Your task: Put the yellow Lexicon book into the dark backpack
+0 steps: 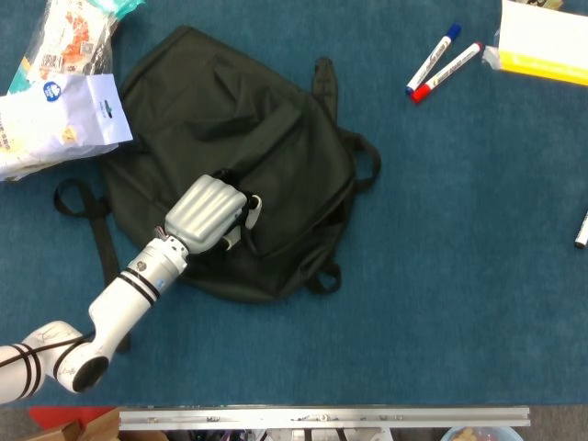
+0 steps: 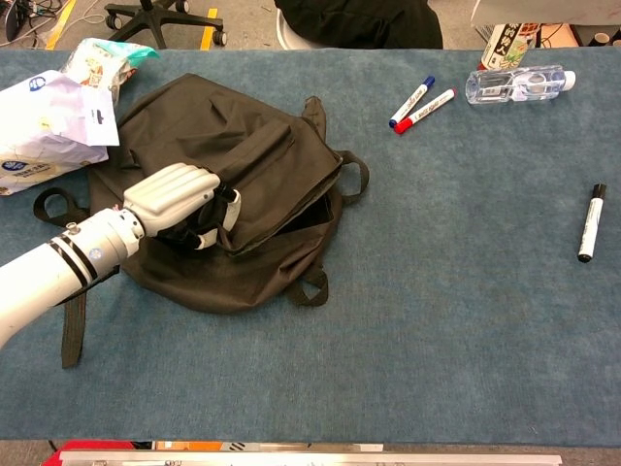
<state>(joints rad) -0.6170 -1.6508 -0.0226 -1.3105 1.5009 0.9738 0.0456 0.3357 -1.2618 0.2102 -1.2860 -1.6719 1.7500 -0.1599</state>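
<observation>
left hand [image 1: 209, 213] sat on dark backpack [image 1: 266, 119], fingers curled tight around fold of front flap, lifting it so dark gap showed along opening in chest view. backpack lay flat on blue table [image 1: 459, 276], straps splayed out. yellow lexicon book [image 1: 542, 41] was way off at far right corner, well apart from bag, cut off by frame edge. two markers [image 1: 443, 61] lay between book and bag. white snack bags [image 1: 55, 101] touched bag's far left corner. right hand nowhere in either view.
</observation>
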